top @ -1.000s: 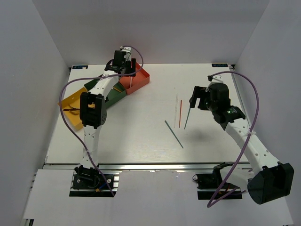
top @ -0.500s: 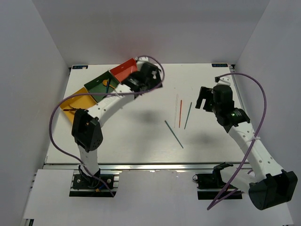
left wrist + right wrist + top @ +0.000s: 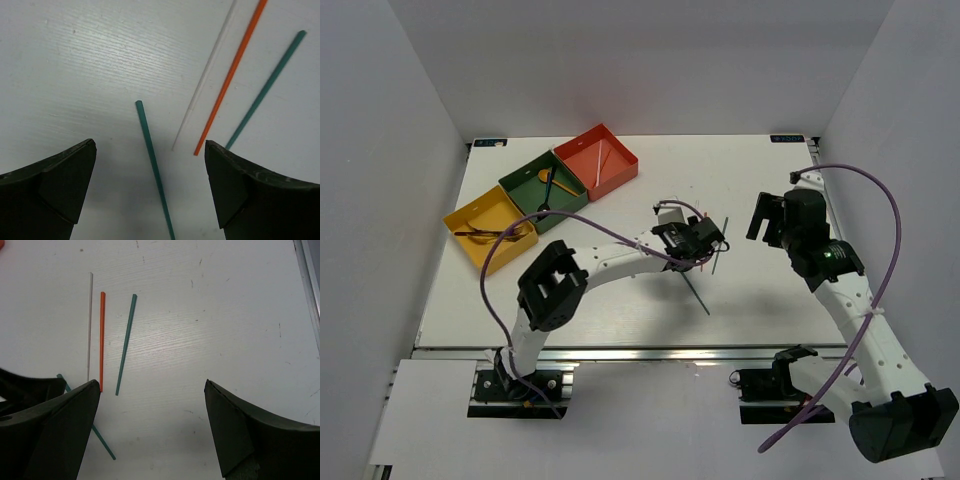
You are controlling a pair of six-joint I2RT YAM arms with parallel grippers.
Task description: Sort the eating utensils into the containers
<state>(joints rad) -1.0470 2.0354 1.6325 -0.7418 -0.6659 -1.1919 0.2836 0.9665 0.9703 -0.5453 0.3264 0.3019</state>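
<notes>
Four chopsticks lie mid-table. In the left wrist view a teal chopstick point(image 3: 152, 165) runs between my open fingers, with a silver chopstick point(image 3: 205, 80), a red chopstick point(image 3: 230, 80) and a second teal chopstick point(image 3: 265, 92) just beyond. My left gripper point(image 3: 697, 240) hovers open and empty over them and hides part of them from above. My right gripper point(image 3: 767, 218) is open and empty to their right; in its view the silver one point(image 3: 90, 325), the red one point(image 3: 102, 340) and both teal ones point(image 3: 126, 345) point(image 3: 102, 440) lie to the left.
The yellow box point(image 3: 468, 214), dark green box point(image 3: 520, 178) and red-orange box point(image 3: 620, 160) stand in a row at the back left, each holding utensils. White walls enclose the table. The left gripper's body shows at the left edge of the right wrist view point(image 3: 25, 390).
My left arm has swung from the boxes at the back left to the chopsticks in the middle. My right gripper has drawn back to the right, away from the teal chopstick.
</notes>
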